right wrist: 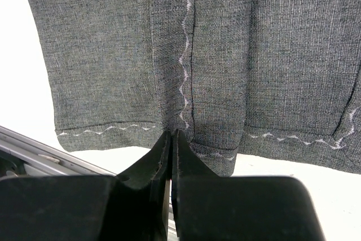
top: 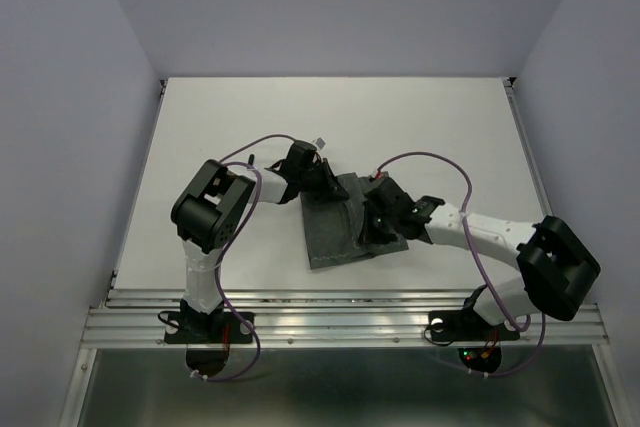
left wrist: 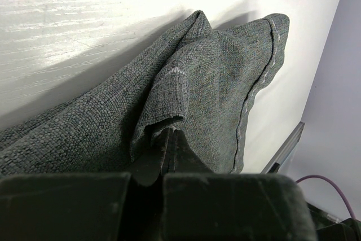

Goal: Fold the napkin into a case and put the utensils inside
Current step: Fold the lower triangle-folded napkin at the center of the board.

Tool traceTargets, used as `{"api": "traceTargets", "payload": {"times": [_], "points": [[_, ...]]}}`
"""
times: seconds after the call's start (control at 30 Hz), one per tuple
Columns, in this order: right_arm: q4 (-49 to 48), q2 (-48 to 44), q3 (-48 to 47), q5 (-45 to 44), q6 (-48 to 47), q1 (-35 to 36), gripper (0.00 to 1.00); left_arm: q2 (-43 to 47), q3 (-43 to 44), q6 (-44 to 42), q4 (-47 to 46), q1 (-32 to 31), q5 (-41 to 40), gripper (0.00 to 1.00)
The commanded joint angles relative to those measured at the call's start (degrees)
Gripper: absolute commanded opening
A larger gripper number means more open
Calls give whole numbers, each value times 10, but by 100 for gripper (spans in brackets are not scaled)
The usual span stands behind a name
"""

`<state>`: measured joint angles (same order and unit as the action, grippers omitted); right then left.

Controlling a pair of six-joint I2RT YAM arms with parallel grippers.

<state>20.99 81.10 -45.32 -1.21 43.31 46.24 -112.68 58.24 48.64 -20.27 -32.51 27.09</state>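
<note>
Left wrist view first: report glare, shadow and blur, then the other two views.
Left wrist: white table blown out by glare, soft shadow beside the dark grey-green cloth napkin, left gripper dark and soft. Right wrist: weave sharp, table overexposed. Top external: even light.

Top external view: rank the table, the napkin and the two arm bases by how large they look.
1. table
2. napkin
3. left base and right base: these look alike, so they are not ranked against each other.
</note>
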Motion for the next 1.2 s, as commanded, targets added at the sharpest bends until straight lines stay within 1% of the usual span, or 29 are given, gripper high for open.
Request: {"api": "traceTargets", "payload": {"times": [0.0, 0.1, 0.23, 0.33, 0.4, 0.47, 0.57, 0.6, 0.7, 0.83, 0.93, 0.97, 1.03, 1.17], "points": [[4, 10, -29, -17, -3, 11, 1, -9, 7, -13, 23, 1, 3, 0], [11, 27, -38, -15, -11, 17, 3, -10, 8, -12, 22, 1, 3, 0], [22, 59, -48, -17, -22, 33, 3, -8, 10, -11, 23, 1, 5, 0], [17, 75, -41, -19, -19, 33, 3, -4, 12, -11, 23, 1, 9, 0], [9, 76, -29, -24, -13, 39, 10, 3, 15, -12, 24, 1, 9, 0], [7, 74, -24, -31, -8, 39, 14, 7, 20, -13, 30, 1, 10, 0], [3, 67, -13, -36, -1, 39, 28, 12, 24, -15, 37, 1, 11, 0], [1, 65, -8, -38, 0, 39, 38, 15, 28, -16, 39, 1, 12, 0], [-3, 61, 1, -37, 5, 39, 49, 26, 35, -23, 50, 1, 12, 0], [-16, 42, 12, -28, 10, 39, 50, 40, 50, -37, 74, 1, 6, 0], [-15, 21, 12, -34, 10, 39, 48, 51, 61, -49, 97, 1, 2, 0], [-15, 18, 12, -35, 11, 39, 45, 54, 65, -54, 101, 1, 2, 1], [-15, 17, 12, -33, 12, 39, 43, 62, 71, -60, 113, 1, -5, 5], [-17, 0, 13, -23, 15, 39, 42, 70, 87, -76, 136, 1, -13, 6]]}}
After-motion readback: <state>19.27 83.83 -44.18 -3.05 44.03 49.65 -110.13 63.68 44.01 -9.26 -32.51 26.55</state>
